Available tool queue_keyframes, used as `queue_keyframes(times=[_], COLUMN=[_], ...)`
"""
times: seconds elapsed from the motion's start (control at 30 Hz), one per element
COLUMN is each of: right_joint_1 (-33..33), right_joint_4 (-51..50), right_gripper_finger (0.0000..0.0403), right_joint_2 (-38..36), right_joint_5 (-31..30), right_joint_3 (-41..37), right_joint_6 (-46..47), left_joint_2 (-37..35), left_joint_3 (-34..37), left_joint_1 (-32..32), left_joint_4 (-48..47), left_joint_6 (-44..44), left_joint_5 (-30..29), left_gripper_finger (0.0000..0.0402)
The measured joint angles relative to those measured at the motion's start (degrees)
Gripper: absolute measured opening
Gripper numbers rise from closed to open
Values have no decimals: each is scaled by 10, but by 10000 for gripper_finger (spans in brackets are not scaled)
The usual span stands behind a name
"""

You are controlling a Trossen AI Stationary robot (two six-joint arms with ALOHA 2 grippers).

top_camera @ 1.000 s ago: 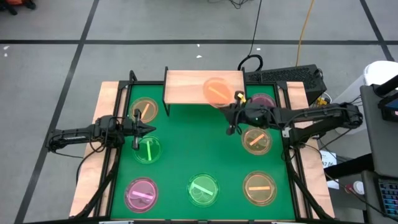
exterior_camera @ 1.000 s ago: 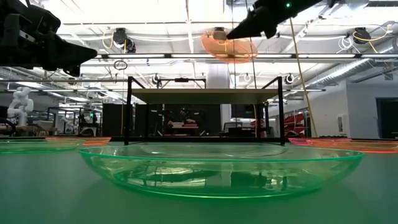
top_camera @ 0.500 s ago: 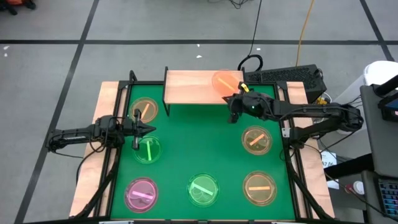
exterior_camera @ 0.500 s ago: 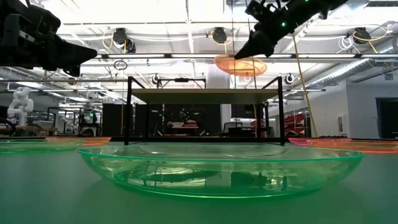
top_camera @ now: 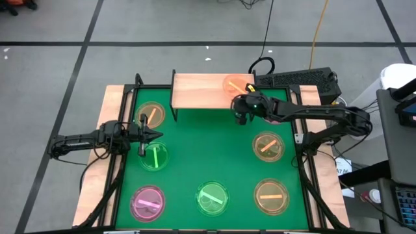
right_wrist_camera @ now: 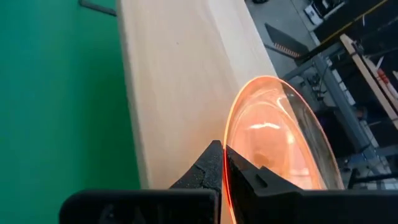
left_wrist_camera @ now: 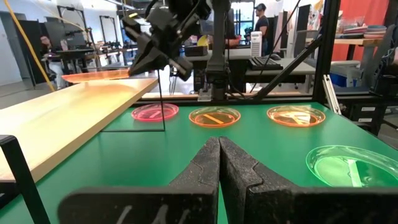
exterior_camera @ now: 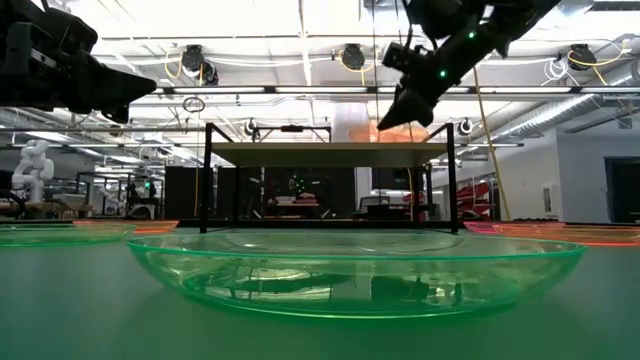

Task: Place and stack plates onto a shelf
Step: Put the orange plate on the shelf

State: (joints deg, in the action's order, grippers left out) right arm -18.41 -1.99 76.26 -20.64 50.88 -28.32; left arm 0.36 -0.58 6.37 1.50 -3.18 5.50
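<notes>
My right gripper (top_camera: 239,99) is shut on an orange-pink plate (top_camera: 234,84) over the right end of the light-wood shelf (top_camera: 198,91); in the low view the plate (exterior_camera: 395,122) is tilted just above the shelf top (exterior_camera: 325,153). Whether it touches the board I cannot tell. My left gripper (top_camera: 158,135) is shut and hangs above the table between an amber plate (top_camera: 151,114) and a green plate (top_camera: 155,156). More plates lie flat on the green table: pink (top_camera: 147,200), green (top_camera: 212,197), amber (top_camera: 271,195) and amber (top_camera: 268,145). My right gripper pinches the plate's near rim (right_wrist_camera: 227,149) between its two fingers (right_wrist_camera: 208,163). It comes slanting down from the table's right side. The plate is tilted in the hold, its bowl reaching away over the shelf board (right_wrist_camera: 180,81).
The shelf's left half (top_camera: 188,91) is bare wood. A black frame (top_camera: 130,97) runs along the table's sides. A keyboard (top_camera: 305,79) and cables lie beyond the far right corner. In the left wrist view a pink plate (left_wrist_camera: 154,112) lies near the shelf's leg.
My right gripper has carried the orange-pink plate toward the table's far edge and down, from high above the shelf's front to just over its right end. The plate has tipped more steeply on the way.
</notes>
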Motion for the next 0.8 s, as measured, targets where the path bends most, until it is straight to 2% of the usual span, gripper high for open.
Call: queue_keyframes(times=[0.27, 0.8], right_joint_1=[-14, -15], right_joint_4=[6, 5], right_gripper_finger=[0, 1], right_joint_2=[24, 27], right_joint_5=[2, 15], right_joint_3=[0, 0], right_joint_6=[-4, 7], left_joint_2=[0, 0], left_joint_3=[0, 0], left_joint_1=[0, 0], left_joint_4=[0, 0], left_joint_6=[0, 0], left_joint_5=[0, 0], left_gripper_finger=[3, 3])
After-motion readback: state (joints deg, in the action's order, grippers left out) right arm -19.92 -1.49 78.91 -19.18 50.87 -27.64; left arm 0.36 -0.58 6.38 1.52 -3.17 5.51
